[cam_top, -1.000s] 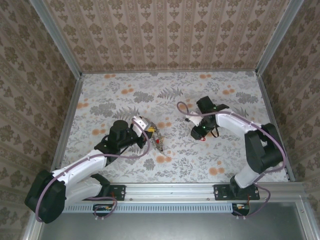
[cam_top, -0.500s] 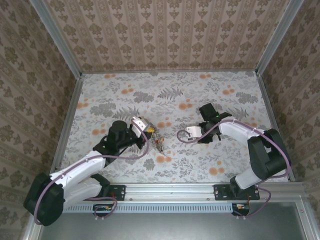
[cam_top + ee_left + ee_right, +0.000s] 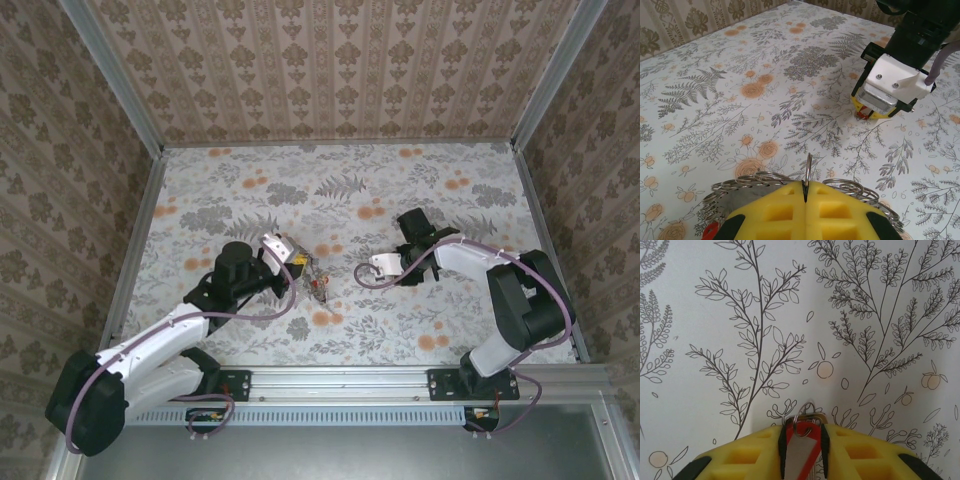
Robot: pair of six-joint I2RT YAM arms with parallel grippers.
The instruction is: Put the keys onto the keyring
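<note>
Red-tagged key [image 3: 801, 455] | lengthwise between part-open right gripper [image 3: 803, 434] pads, ring end pointing past fingertips at table [image 3: 715, 315] | left gripper [image 3: 805, 186] pinches keyring [image 3: 809, 167], edge-on, upright.

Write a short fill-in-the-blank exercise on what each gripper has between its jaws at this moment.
1. The left gripper has its jaws shut on the thin metal ____.
2. The key tag between the part-open jaws of the right gripper is white and ____.
3. The pads of both grippers are ____ in colour.
Missing words: keyring; red; yellow.
</note>
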